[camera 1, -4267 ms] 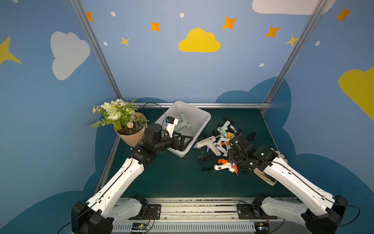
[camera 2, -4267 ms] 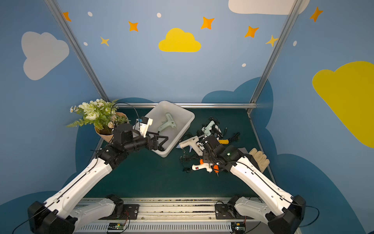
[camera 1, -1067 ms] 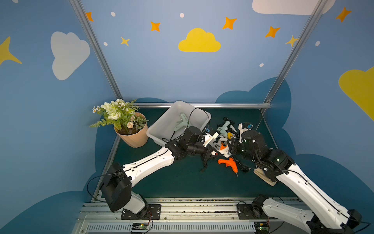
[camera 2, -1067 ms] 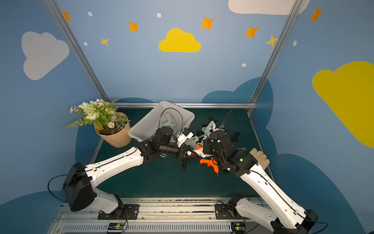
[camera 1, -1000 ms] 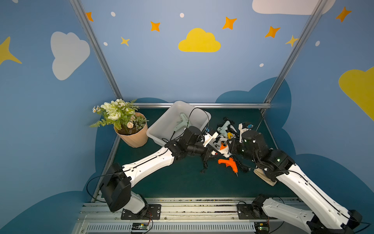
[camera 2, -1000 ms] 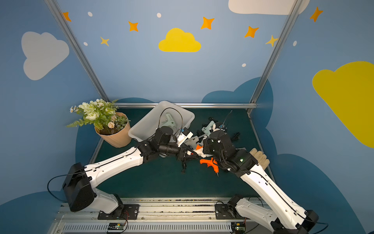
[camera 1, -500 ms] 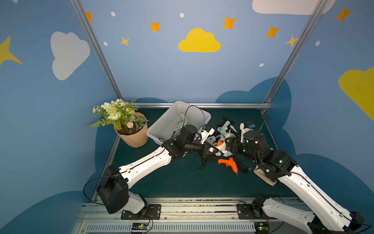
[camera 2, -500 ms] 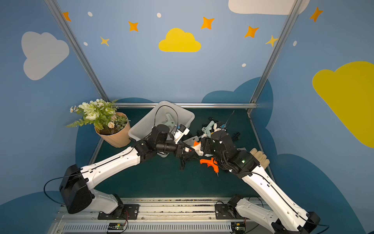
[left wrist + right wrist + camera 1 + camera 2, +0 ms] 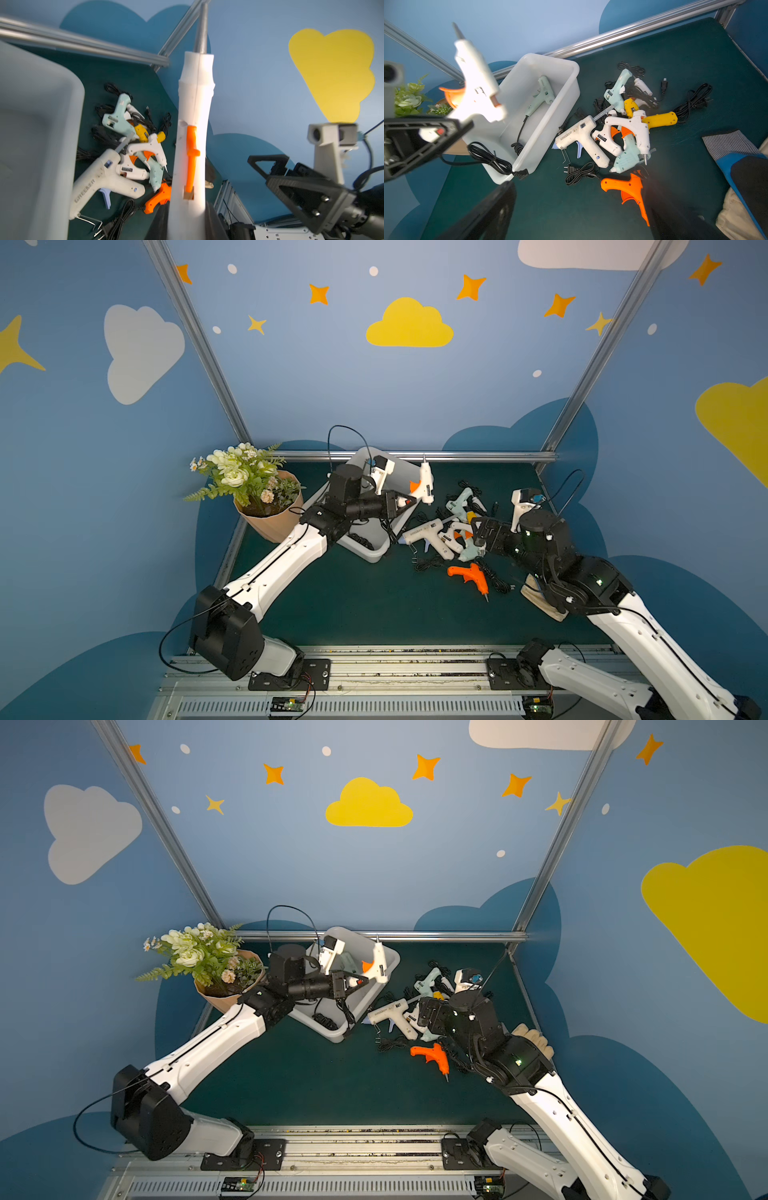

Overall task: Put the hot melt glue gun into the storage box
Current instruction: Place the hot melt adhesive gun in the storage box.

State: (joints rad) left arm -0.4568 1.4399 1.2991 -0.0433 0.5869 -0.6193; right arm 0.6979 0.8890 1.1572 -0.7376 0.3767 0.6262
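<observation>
Pinching the white glue gun (image 9: pixel 426 485) by its handle with the left gripper (image 9: pixel 407 502), jaws pressed tight on it. Holding it up in the air above the white box (image 9: pixel 370 556), tip pointing up, not touching the box. Dangling its black cord (image 9: pixel 492 160) down into the box, plug over the near rim. Already inside the box: one pale green glue gun (image 9: pixel 543 93). Hovering with the right gripper (image 9: pixel 482 533) by the heap of glue guns (image 9: pixel 432 531) on the green table (image 9: pixel 353 605), jaws spread wide, nothing between them. Just beside the heap, on the near side, one orange glue gun (image 9: pixel 467 576). Next to the box, on the left, a flower pot (image 9: pixel 274 526).
</observation>
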